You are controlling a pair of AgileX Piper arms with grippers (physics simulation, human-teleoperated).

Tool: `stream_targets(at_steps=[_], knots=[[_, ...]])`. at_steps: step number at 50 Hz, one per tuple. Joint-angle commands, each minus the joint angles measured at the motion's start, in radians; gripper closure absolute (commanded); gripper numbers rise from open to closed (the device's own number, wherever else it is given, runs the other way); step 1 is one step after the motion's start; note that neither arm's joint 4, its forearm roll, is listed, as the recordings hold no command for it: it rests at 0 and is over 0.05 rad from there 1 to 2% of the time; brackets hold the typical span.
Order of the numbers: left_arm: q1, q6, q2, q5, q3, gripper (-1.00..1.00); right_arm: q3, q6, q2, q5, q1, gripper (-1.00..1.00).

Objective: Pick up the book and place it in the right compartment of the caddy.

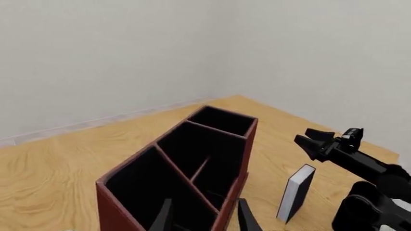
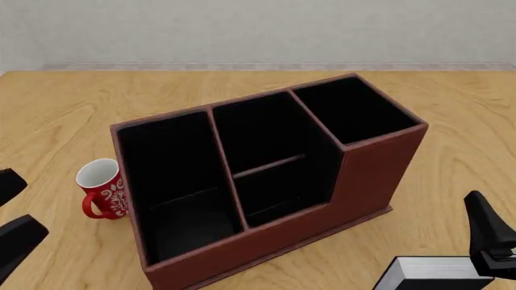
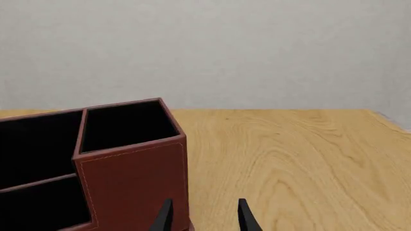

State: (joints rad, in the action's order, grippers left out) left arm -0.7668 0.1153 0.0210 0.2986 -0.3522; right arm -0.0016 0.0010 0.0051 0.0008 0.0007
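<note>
The reddish-brown caddy [image 2: 379, 175] stands mid-table, black inside. Its tall-walled right compartment [image 2: 354, 112] holds nothing; it also shows in the right wrist view [image 3: 125, 125] and the left wrist view [image 1: 222, 120]. The black book [image 2: 435, 272] with white page edges stands upright on the table, to the front right of the caddy; it also shows in the left wrist view [image 1: 297, 192]. My right gripper [image 2: 490, 248] is open and empty, just above the book and apart from it [image 1: 314, 139]. My left gripper [image 2: 12, 211] is open and empty at the near left.
A red mug [image 2: 103, 188] with a white pattern stands close to the caddy's left wall. The wooden table [image 2: 72, 109] runs back to a pale wall. The caddy's middle section has a cross divider [image 2: 270, 166].
</note>
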Motion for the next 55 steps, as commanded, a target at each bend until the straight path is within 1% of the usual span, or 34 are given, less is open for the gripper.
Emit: stream_targets(at_steps=[1, 4, 7, 10, 17, 18, 21, 27, 34, 55], knots=[[-0.016, 0.001, 0.080, -0.077, 0.003, -1.00, 0.000, 0.001, 0.000, 0.000, 0.000, -1.00], [-0.029, -0.009, 0.116, -0.100, -0.002, -1.00, 0.000, 0.000, 0.000, -0.001, 0.000, -1.00], [-0.062, -0.004, 0.199, -0.167, 0.002, -1.00, 0.000, 0.000, 0.001, -0.001, 0.000, -1.00], [-0.079, 0.002, 0.236, -0.197, 0.005, -1.00, 0.000, 0.001, 0.001, -0.001, 0.000, -1.00], [-0.144, -0.003, 0.389, -0.318, 0.013, -1.00, 0.000, 0.000, 0.000, 0.000, 0.000, -1.00], [-0.165, 0.000, 0.428, -0.347, 0.013, -1.00, 0.000, 0.000, -0.001, 0.000, 0.000, -1.00], [-0.181, -0.005, 0.486, -0.386, 0.008, -1.00, 0.000, 0.001, -0.001, 0.001, 0.000, -1.00], [-0.216, -0.019, 0.574, -0.437, -0.008, -1.00, 0.000, 0.000, -0.002, 0.002, 0.000, -1.00], [-0.234, -0.027, 0.639, -0.473, -0.025, -1.00, 0.000, 0.001, -0.002, 0.002, 0.000, -1.00], [-0.322, -0.013, 0.861, -0.614, -0.068, -1.00, 0.000, 0.001, -0.001, 0.001, 0.000, -1.00]])
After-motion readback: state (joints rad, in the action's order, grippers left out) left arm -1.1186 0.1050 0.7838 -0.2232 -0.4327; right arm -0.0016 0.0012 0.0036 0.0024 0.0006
